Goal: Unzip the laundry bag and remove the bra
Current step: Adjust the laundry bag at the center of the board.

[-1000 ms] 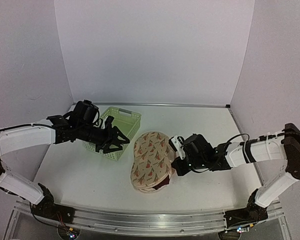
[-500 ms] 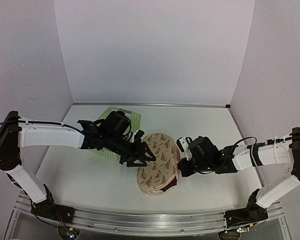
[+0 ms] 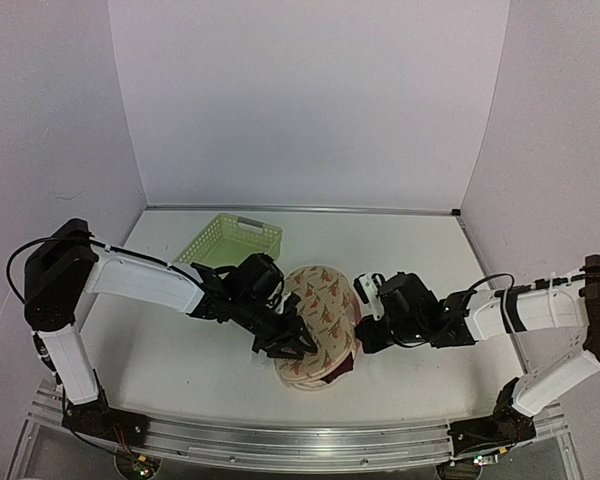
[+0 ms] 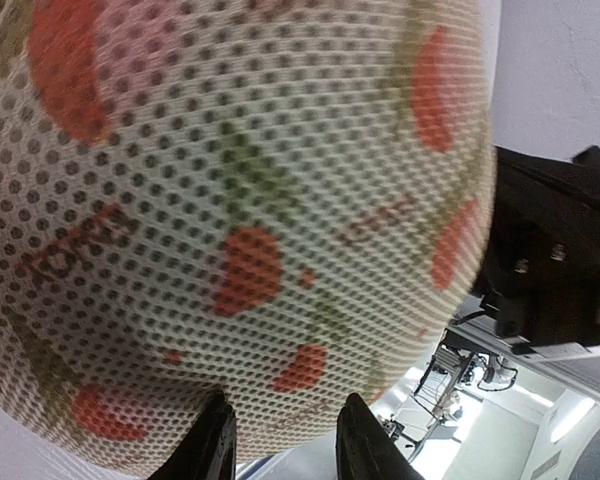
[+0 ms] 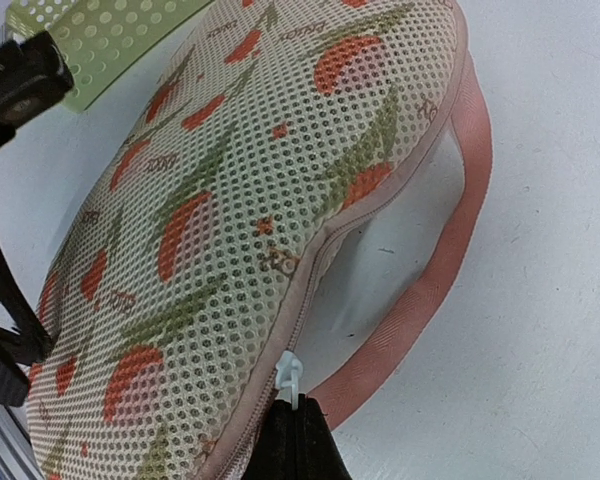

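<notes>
Unzipping: this is the step in hand. The laundry bag (image 3: 315, 315) lies mid-table between my two grippers, and its rim gapes on my right side.
Right gripper (image 5: 294, 440): my jaws are pinched together on the white zipper pull (image 5: 288, 376).
Left gripper (image 4: 280, 445): my jaws are apart with nothing between them, close up against the bag's mesh.
Bra (image 3: 346, 364): inside the bag, showing as a maroon sliver at the near edge.
Next: I judge the left gripper should steady the bag while the right draws the pull further round the rim.

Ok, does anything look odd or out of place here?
Only the bag: its right side gapes, top shell raised off the pink rim, and the bra shows maroon at the near end. Nothing spilled or torn.
</notes>
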Action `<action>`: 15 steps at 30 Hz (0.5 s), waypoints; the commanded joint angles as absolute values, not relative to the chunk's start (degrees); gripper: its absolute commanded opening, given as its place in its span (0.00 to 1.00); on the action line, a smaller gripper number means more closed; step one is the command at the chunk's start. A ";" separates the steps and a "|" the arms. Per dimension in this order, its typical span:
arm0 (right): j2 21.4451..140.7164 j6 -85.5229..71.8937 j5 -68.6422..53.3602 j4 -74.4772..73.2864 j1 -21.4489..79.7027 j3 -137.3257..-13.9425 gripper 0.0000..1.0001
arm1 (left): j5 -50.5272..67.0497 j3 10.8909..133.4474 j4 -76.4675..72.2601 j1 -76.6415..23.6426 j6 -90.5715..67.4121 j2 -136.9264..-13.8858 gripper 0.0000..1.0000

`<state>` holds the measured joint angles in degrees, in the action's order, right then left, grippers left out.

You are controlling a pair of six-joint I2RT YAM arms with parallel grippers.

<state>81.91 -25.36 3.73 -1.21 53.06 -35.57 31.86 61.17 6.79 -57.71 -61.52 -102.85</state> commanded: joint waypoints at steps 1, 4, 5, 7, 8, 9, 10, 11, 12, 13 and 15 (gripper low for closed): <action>78.02 -25.72 3.09 1.11 53.22 -35.10 0.00 | 31.18 60.01 5.18 -57.83 -61.04 -105.50 0.33; 76.66 -26.28 3.25 0.76 53.72 -34.07 0.00 | 27.77 60.41 8.80 -57.42 -59.32 -106.63 0.30; 76.34 -26.54 3.25 0.63 54.07 -33.56 0.00 | 26.62 60.38 9.87 -57.04 -58.88 -106.69 0.29; 75.84 -27.19 3.21 0.40 54.71 -32.73 0.00 | 25.23 60.16 11.42 -56.03 -57.98 -106.48 0.29; 75.69 -27.43 3.05 0.36 55.17 -32.29 0.00 | 24.89 60.00 11.95 -55.34 -57.62 -106.32 0.29; 75.56 -27.62 2.95 0.28 55.75 -31.93 0.00 | 24.64 59.84 12.37 -54.69 -57.27 -106.08 0.29; 75.51 -27.88 2.84 0.20 56.46 -31.63 0.00 | 24.26 59.84 12.87 -54.15 -56.71 -105.80 0.29; 75.50 -28.08 2.82 0.13 57.53 -31.35 0.00 | 23.74 59.90 13.56 -53.46 -56.16 -105.49 0.28; 75.56 -28.45 3.04 0.09 58.57 -31.06 0.00 | 23.28 60.08 14.44 -52.91 -55.44 -105.23 0.28; 75.57 -28.88 3.24 0.09 59.54 -30.90 0.00 | 22.76 60.32 15.25 -52.23 -54.73 -105.01 0.28; 75.43 -30.10 3.60 0.09 61.11 -30.30 0.00 | 21.55 60.75 16.93 -50.89 -53.27 -104.46 0.28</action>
<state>77.38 -27.62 2.83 -1.32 58.28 -30.83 27.44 60.23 10.15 -53.63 -57.30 -106.39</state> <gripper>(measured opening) 0.008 0.283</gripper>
